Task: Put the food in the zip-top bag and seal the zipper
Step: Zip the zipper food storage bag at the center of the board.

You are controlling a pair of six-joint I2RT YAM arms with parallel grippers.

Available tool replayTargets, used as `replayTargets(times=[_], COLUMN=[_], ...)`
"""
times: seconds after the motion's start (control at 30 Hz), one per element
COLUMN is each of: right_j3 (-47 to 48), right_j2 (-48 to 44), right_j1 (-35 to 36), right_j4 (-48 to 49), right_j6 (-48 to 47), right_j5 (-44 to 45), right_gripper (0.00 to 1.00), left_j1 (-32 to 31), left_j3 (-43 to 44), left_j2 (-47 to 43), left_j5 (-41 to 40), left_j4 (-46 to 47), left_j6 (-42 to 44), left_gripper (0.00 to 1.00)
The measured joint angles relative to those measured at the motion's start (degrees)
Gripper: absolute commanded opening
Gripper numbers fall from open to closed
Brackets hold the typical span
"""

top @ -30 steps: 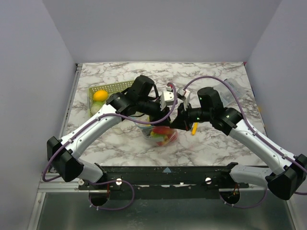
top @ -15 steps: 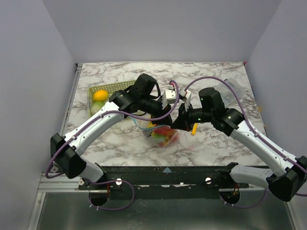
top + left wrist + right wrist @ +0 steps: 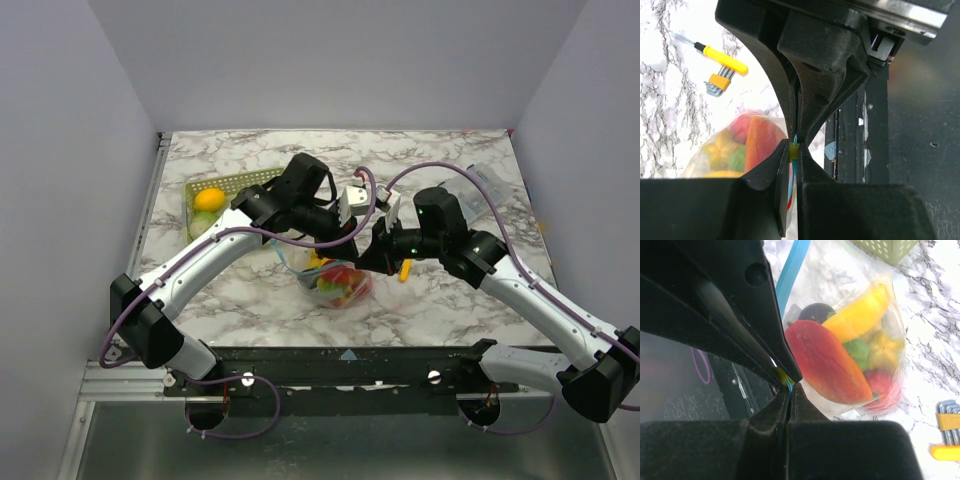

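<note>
Left wrist view: the left pincer [image 3: 795,150] is clamped on the zipper [image 3: 792,267], seen as a thin blue line between its jaws. The zip-top bag [image 3: 705,160] hangs just beside its tips.
Right wrist view: the right pincer [image 3: 788,382] is closed on the same blue strip, which runs on beyond its tips.
Risk, seal: both pincers nip close together, so the strip beyond them may go unpressed and leave a gap.
Risk, slip: the thin, slick strip could pull out of a jaw, and the loaded bag would sag onto the bench [image 3: 450,300].
Risk, contents: pieces bulging near the mouth could get caught in it.
Bag contents: the food [image 3: 827,365], red, yellow, green and orange, is packed just beyond the right pincer's tips.
Green basket [image 3: 232,185]: well behind the left pincer, it holds a yellow fruit [image 3: 209,199].
</note>
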Motion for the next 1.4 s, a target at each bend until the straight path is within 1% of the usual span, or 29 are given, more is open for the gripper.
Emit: replayTargets(times=[0.23,0.33,0.43,0.7,1.03,1.2,1.4], right_j3=[-2.9,-5.4,-6.5,-6.5,-6.8,-8.2,-8.7], right_j2=[-0.8,-3.1,-6.1,-7.0,-9.3,-12.2,-13.0], right_j1=[0.8,1.1,1.1,1.2,1.2,1.2,1.2], right_j4=[2.8,5.4,5.8,6.1,6.0,5.7,5.6], right_j6=[6.1,9.0,11.2,15.0,14.4,15.0,16.0], right_j5=[3.7,7.2,10.9,19.2,19.7,20.9,23.6], right_gripper=[0.00,0.00,0.00,0.00,0.00,0.00,0.00], left_j1=[0.0,-0.1,-0.2,-0.2,-0.4,-0.5,-0.5], left_j3=[-2.3,-2.8,-2.8,-2.9,-3.4,-5.5,-7.9], left_j2=[-0.8,-1.3,-1.7,-2.8,-4.7,-7.6,-10.7], left_j5=[-1.4,-2.4,-2.8,-6.0,-8.2,-9.8,-11.9], left_j4=[0.6,1.1,1.4,1.4,0.8,0.6,-0.1], left_j6=[-0.4,-0.6,-0.9,-1.1,-1.8,-2.0,-3.0], left_gripper=[0.00,0.00,0.00,0.00,0.00,0.00,0.00])
